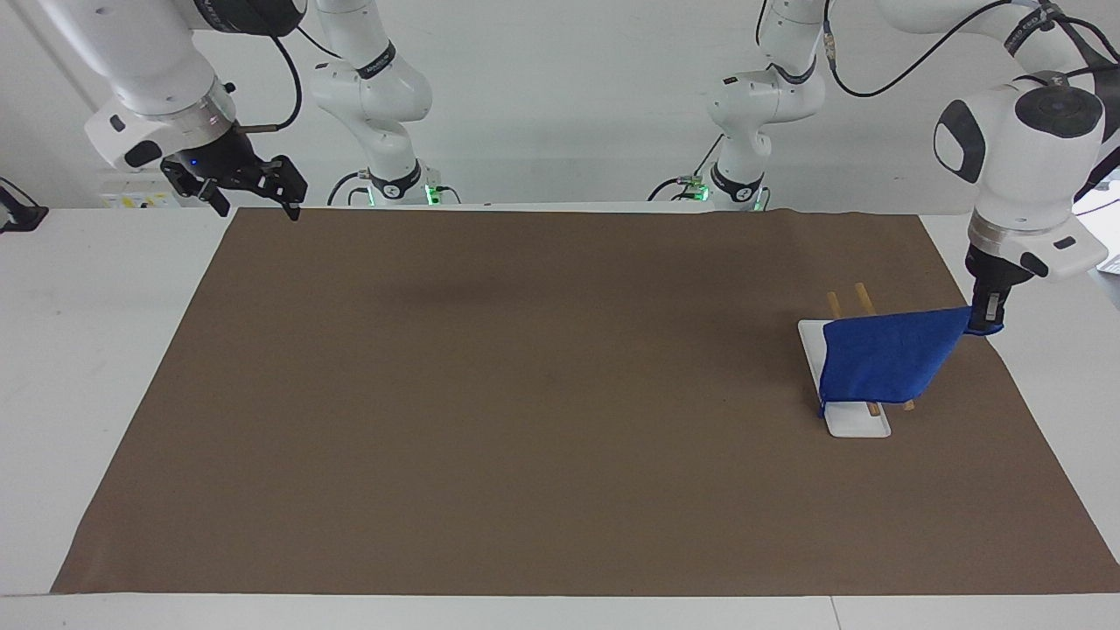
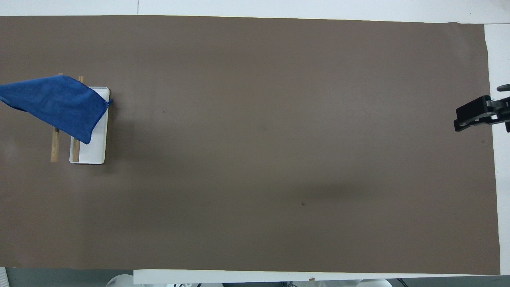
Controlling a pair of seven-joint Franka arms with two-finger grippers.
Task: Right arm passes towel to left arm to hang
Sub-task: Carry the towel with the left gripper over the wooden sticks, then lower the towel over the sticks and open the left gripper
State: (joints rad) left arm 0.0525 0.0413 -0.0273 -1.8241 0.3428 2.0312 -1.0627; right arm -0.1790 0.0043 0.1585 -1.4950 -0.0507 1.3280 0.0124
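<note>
The blue towel [image 1: 884,360] is stretched over the rack's two wooden rods [image 1: 864,297], and its low corner hangs down to the white base [image 1: 857,424]. My left gripper [image 1: 983,322] is shut on the towel's raised corner, over the mat's edge at the left arm's end of the table. It is out of the overhead view, where the towel [image 2: 55,104] covers the upper part of the rods [image 2: 55,145] and part of the base [image 2: 93,153]. My right gripper [image 1: 258,208] hangs open and empty in the air over the right arm's end of the table; its tips [image 2: 459,119] show in the overhead view.
A brown mat [image 1: 525,394] covers most of the white table [image 1: 79,350]. The rack is the only thing standing on it. Cables trail from both arms near their bases.
</note>
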